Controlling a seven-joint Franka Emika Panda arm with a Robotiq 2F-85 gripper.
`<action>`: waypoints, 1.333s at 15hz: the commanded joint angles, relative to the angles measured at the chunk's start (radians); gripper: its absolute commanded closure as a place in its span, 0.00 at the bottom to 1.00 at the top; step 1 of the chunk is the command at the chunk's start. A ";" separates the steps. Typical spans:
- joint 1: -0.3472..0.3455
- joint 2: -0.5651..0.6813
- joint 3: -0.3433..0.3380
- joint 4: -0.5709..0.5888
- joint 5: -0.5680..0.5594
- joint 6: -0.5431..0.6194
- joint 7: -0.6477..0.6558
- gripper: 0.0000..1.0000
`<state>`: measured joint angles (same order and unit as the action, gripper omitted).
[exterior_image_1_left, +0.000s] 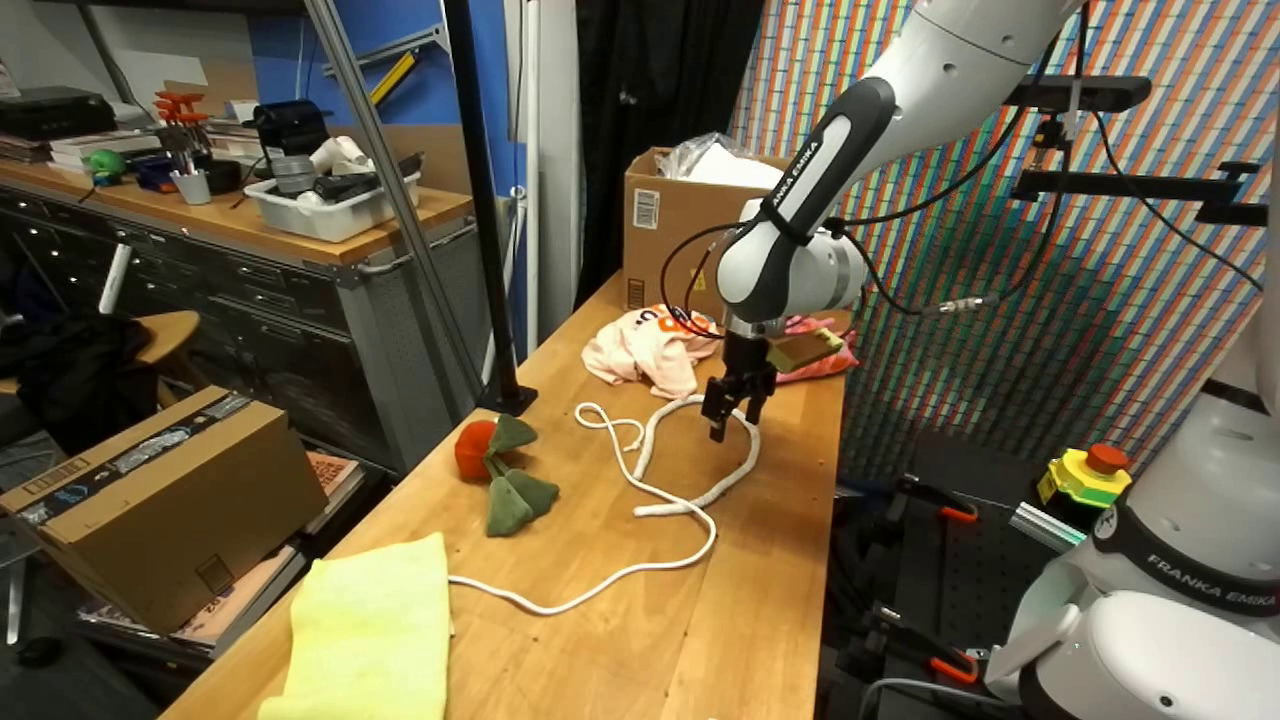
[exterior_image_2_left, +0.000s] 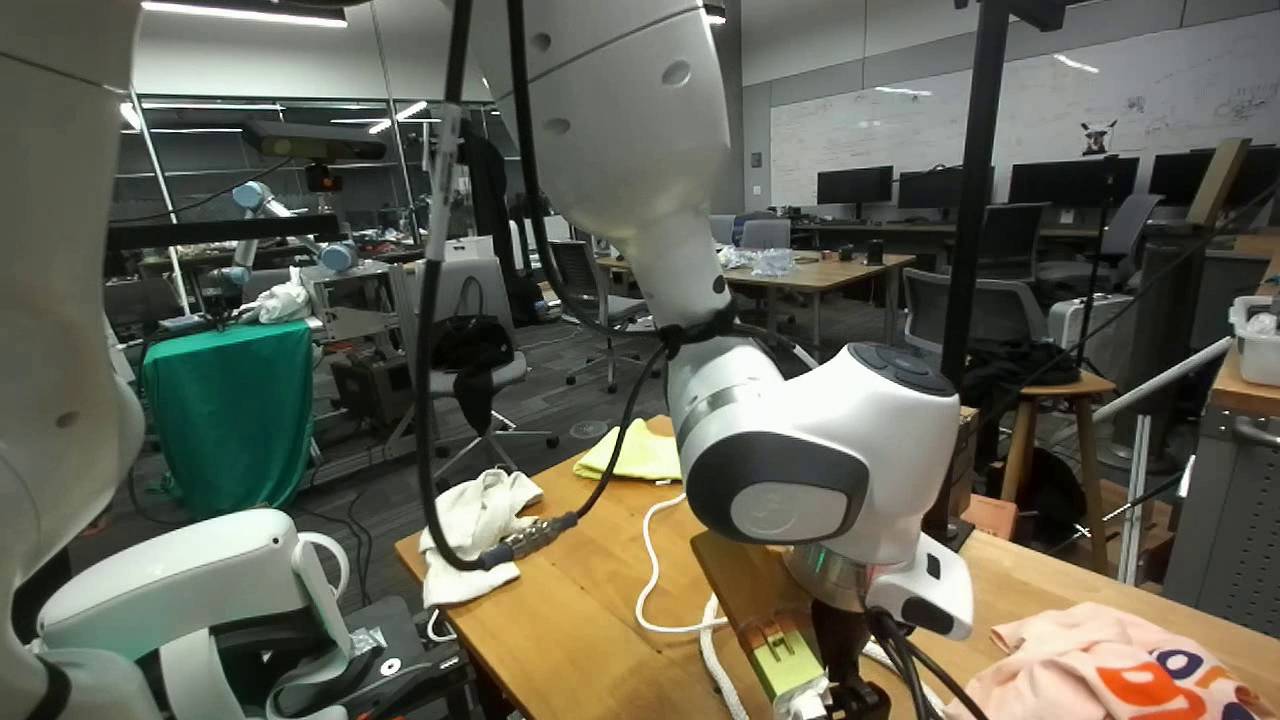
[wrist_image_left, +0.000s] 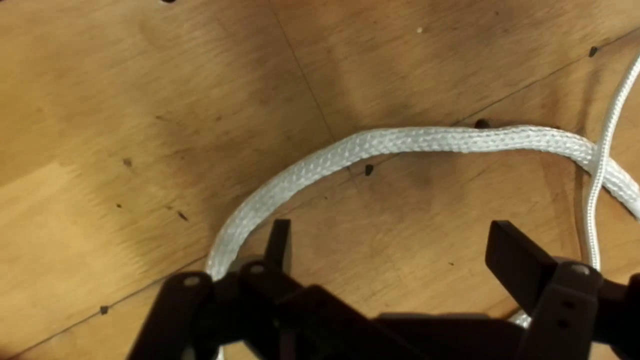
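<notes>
Cluttered lab, with a scuffed wooden bench (exterior_image_1_left: 760, 630) marked by thin dark lines and specks. Main item is a thick white braided rope (wrist_image_left: 430, 139), curved into a loop on the wood, with a thinner white cord (wrist_image_left: 591, 215) crossing over it. Pincer (wrist_image_left: 391, 241) is right over that loop, fingers spread wide, one tip just beside the rope in the wrist view.

Using the rope as reference in an exterior view: red-and-green plush (exterior_image_1_left: 478, 450) to its left, yellow cloth (exterior_image_1_left: 375, 630) lower left where the cord runs to the edge, crumpled pink shirt (exterior_image_1_left: 640, 350) behind, its orange lettering too bunched up to read. Farther behind the rope, a cardboard box (exterior_image_1_left: 690, 205) with a barcode-type label; another box (exterior_image_1_left: 190, 530), well off to the left, has printed black tape, text too small for me. Arm (exterior_image_1_left: 930, 100) above the rope shows "ANKA EMIKA", and the lower robot body (exterior_image_1_left: 1190, 500) to the right says "FRANKA EMIKA". Well beyond the rope, dark monitors (exterior_image_2_left: 1075, 183) and a whiteboard (exterior_image_2_left: 1000, 110) with faint scribbles in an exterior view.
</notes>
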<state>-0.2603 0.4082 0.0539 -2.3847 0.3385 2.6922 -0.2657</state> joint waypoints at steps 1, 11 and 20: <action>-0.043 -0.052 0.034 -0.077 0.055 0.051 -0.057 0.00; -0.126 -0.061 0.083 -0.171 0.139 0.121 -0.135 0.00; -0.220 -0.057 0.140 -0.215 0.269 0.146 -0.233 0.00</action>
<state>-0.4423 0.3875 0.1586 -2.5606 0.5553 2.8140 -0.4495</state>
